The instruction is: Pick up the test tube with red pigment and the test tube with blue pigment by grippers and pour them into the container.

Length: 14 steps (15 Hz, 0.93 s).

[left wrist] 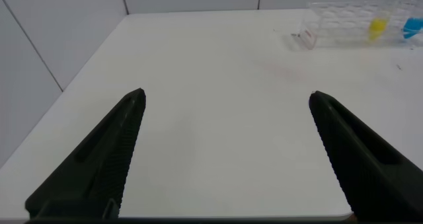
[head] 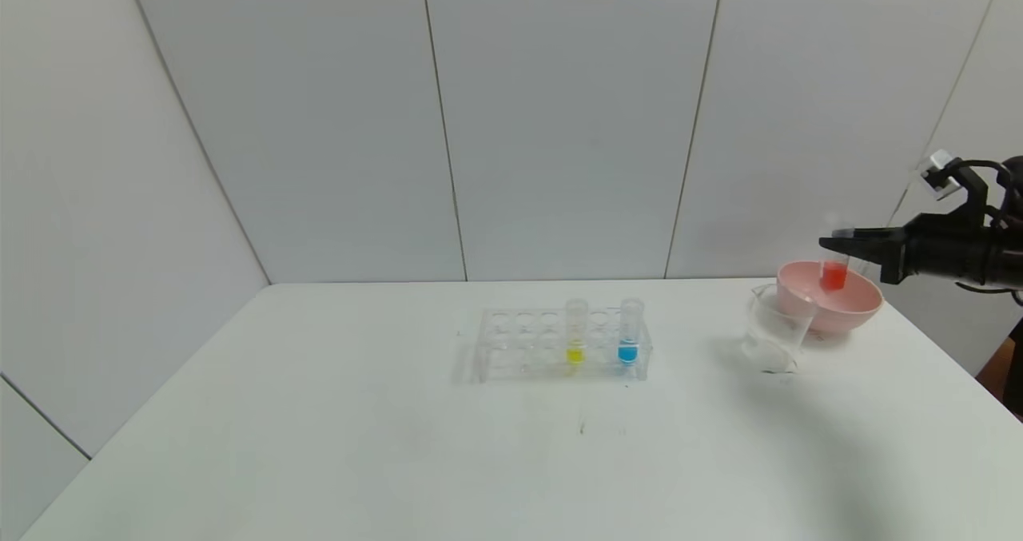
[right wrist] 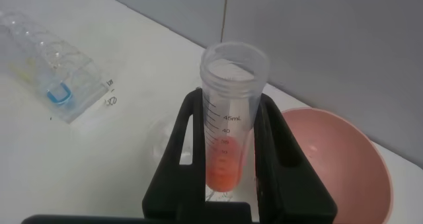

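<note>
My right gripper is shut on the test tube with red pigment and holds it upright in the air, in front of the pink bowl and right of the container, a clear glass beaker. In the right wrist view the red tube stands between the fingers. The test tube with blue pigment stands in the clear rack at mid-table, next to a yellow tube. My left gripper is open over bare table, left of the rack; it is outside the head view.
A pink bowl sits just behind and to the right of the beaker, near the table's right edge; it also shows in the right wrist view. Grey wall panels close off the table's far side and left side.
</note>
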Motion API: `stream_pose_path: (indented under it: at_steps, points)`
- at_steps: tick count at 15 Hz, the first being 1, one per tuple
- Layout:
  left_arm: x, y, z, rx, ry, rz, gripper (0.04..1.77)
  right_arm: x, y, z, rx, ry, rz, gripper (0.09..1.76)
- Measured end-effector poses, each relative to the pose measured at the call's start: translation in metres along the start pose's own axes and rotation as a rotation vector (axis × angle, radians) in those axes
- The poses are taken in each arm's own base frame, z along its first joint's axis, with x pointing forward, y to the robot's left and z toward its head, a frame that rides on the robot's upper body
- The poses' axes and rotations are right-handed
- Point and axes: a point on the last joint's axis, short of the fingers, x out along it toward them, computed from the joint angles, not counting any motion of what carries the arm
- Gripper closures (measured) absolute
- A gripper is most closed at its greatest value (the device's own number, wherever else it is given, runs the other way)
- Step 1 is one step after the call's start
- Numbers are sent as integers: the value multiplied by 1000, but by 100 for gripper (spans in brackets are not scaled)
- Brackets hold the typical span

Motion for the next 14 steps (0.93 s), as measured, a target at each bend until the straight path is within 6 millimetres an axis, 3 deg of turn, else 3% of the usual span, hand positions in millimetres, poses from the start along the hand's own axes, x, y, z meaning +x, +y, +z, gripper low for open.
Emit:
stream_pose_path:
  at_steps: [2, 7, 14]
  points:
    - [0, 0, 0, 0, 0, 0, 5, 5, 5, 12, -35, 94, 2, 136]
    - [0, 0, 0, 0, 0, 0, 5, 3, 1, 25, -368, 251, 16, 136]
    - [0, 0, 0, 0, 0, 0, 5, -6, -1, 28, -457, 447, 115, 136]
